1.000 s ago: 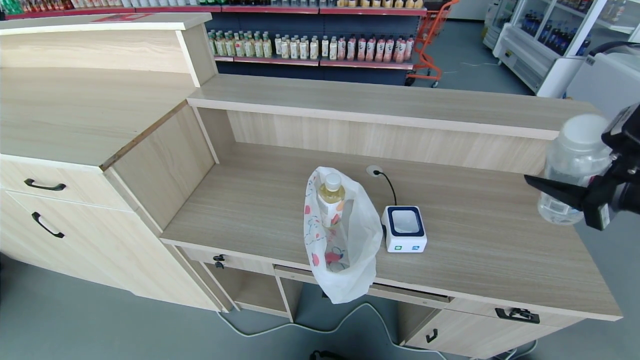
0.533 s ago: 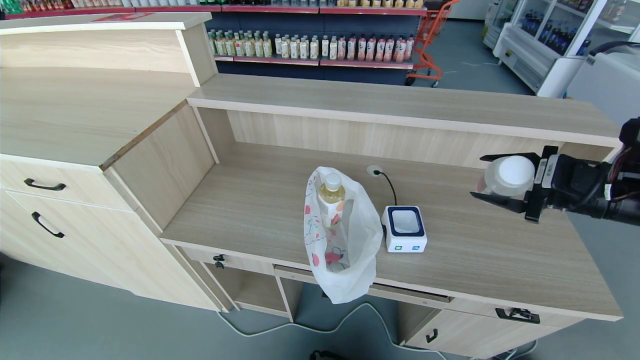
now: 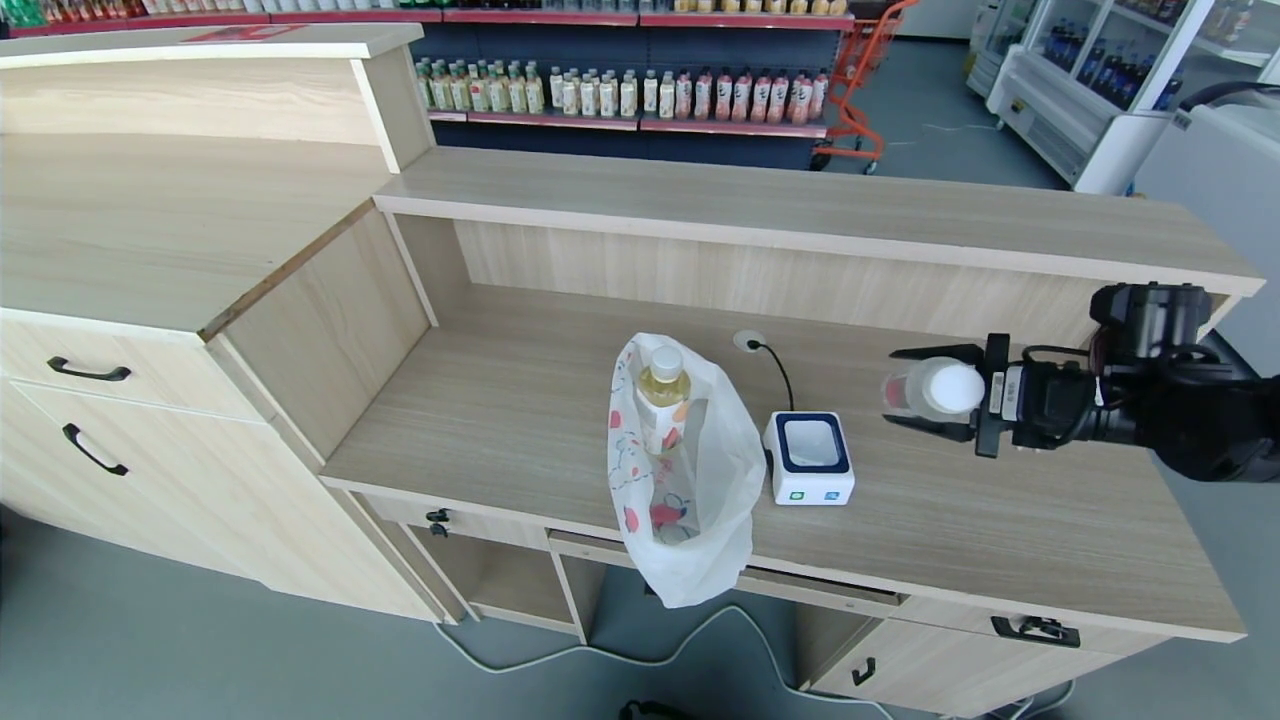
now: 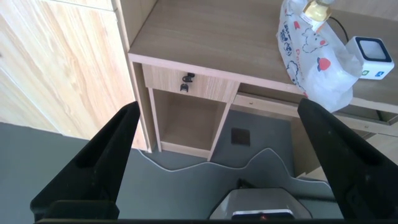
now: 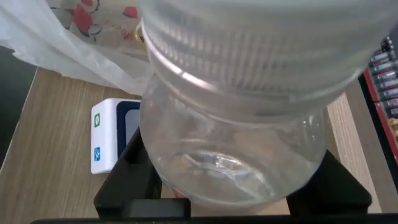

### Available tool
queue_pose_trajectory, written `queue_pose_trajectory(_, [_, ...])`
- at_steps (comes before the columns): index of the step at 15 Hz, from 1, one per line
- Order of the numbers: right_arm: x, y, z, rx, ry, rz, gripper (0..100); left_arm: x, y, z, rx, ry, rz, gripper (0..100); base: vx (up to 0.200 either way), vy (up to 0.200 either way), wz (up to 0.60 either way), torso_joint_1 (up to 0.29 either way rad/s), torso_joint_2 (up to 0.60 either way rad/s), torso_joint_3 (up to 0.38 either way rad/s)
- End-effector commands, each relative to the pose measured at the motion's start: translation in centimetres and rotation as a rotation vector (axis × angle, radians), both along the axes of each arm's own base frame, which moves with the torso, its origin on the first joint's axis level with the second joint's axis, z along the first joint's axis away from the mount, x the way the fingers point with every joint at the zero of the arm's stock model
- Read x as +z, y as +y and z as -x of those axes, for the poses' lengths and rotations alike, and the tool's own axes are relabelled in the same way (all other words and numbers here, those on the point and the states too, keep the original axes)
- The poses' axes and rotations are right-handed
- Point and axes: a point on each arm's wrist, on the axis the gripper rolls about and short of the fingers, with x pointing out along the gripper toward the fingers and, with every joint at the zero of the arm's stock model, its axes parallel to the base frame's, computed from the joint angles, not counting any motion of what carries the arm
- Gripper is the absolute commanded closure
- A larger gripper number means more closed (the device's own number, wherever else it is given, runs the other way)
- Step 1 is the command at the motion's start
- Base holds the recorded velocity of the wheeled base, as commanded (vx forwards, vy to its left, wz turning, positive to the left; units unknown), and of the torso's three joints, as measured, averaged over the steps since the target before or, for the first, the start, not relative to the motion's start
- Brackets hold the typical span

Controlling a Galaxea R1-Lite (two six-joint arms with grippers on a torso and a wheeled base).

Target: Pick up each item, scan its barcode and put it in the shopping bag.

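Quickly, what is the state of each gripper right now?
Left gripper: open, holding nothing.
Right gripper: closed on the clear plastic bottle.

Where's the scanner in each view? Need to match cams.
Head view: scanner on the counter, next to the shopping bag.
Left wrist view: scanner past the bag, on the counter.
Right wrist view: scanner beside the bag, partly behind the held bottle.
Shared landmark: shopping bag.
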Motion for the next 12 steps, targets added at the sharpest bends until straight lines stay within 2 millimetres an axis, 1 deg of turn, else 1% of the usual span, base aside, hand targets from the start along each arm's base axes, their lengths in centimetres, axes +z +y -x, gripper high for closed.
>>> queue_pose_trajectory(1, [-1.7, 0.1, -1.5, 0.009, 0.023, 0.004, 100, 0.0, 0.0, 0.0, 0.000, 0.000, 0.000, 0, 0.000, 0.000, 0.00, 0.000, 0.00, 0.000])
queue_pose_trajectory(2, [-2.1, 0.3, -2.0, 0.023, 0.014, 0.011, 100, 0.0, 0.0, 0.0, 0.000, 0.000, 0.000, 0, 0.000, 0.000, 0.00, 0.000, 0.00, 0.000])
queue_pose_trajectory(4, [-2.6, 0.5, -2.3, 0.036, 0.011, 0.017, 100, 0.0, 0.0, 0.0, 0.001, 0.000, 0.000, 0, 0.000, 0.000, 0.00, 0.000, 0.00, 0.000])
queue_pose_trajectory(8, [-2.4, 2.1, -3.6, 0.076, -0.037, 0.022, 100, 0.0, 0.0, 0.0, 0.000, 0.000, 0.000, 0, 0.000, 0.000, 0.00, 0.000, 0.00, 0.000])
queue_pose_trajectory(12, [-3.1, 2.4, -3.8, 0.087, -0.033, 0.025, 100, 0.0, 0.0, 0.0, 0.000, 0.000, 0.000, 0, 0.000, 0.000, 0.00, 0.000, 0.00, 0.000])
